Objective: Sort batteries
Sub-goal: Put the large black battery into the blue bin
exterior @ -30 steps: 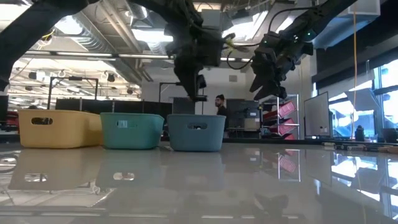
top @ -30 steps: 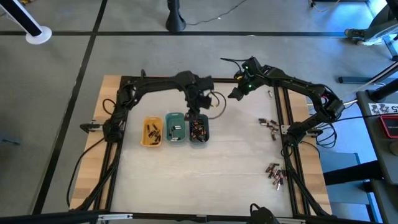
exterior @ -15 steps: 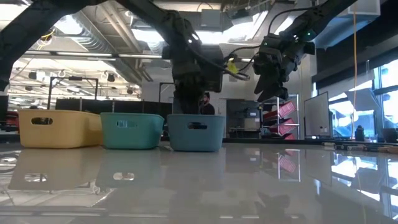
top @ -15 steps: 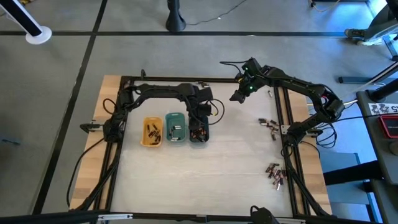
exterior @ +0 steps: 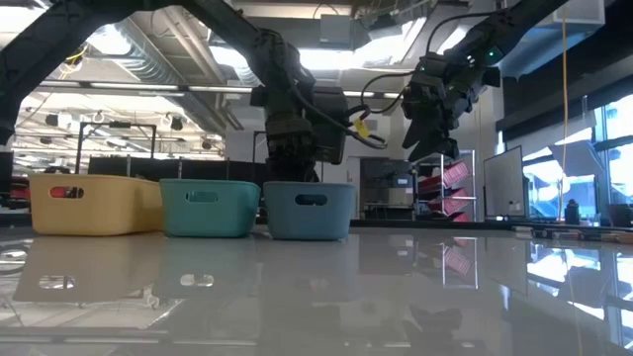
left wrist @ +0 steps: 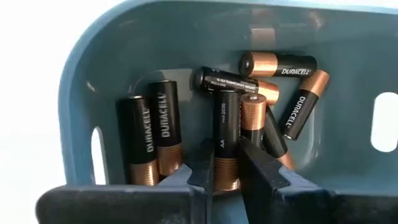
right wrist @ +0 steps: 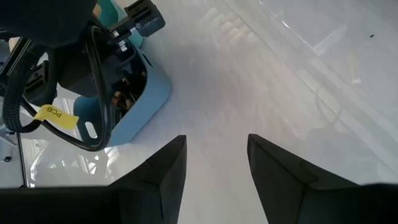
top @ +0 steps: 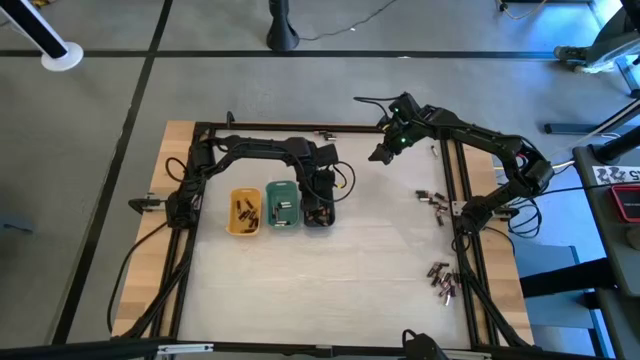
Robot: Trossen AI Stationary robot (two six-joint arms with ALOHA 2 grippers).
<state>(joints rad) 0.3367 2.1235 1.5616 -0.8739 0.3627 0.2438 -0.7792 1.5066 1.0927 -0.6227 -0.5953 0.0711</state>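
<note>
Three small trays stand in a row left of the table's middle: yellow (top: pixel 244 212), green (top: pixel 282 205) and grey-blue (top: pixel 318 212). My left gripper (left wrist: pixel 227 186) reaches down into the grey-blue tray (left wrist: pixel 124 56) and is shut on a black-and-copper AA battery (left wrist: pixel 227 124). Several more batteries (left wrist: pixel 152 143) lie on that tray's floor. My right gripper (right wrist: pixel 214 174) hangs open above the table, far right of the trays, with nothing between its fingers. Loose batteries (top: pixel 432 198) lie on the table at the right. My left gripper pinches the battery's copper end (left wrist: pixel 226 169) between its two fingers. The fingers come steeply from above, and the battery lies along them. Its black end (left wrist: pixel 229 99) points down into the heap of batteries in the grey-blue tray.
A second cluster of batteries (top: pixel 442 278) lies near the table's right front. The yellow tray and the green tray (exterior: pixel 210 206) hold batteries too. A dark frame (top: pixel 300 128) borders the white table top, with bare surface in front of the trays.
My left gripper has sunk from above the grey-blue tray down into it, rolling its wrist as it went; in the low view its fingers now stand behind the tray's rim. My right gripper has kept still.
</note>
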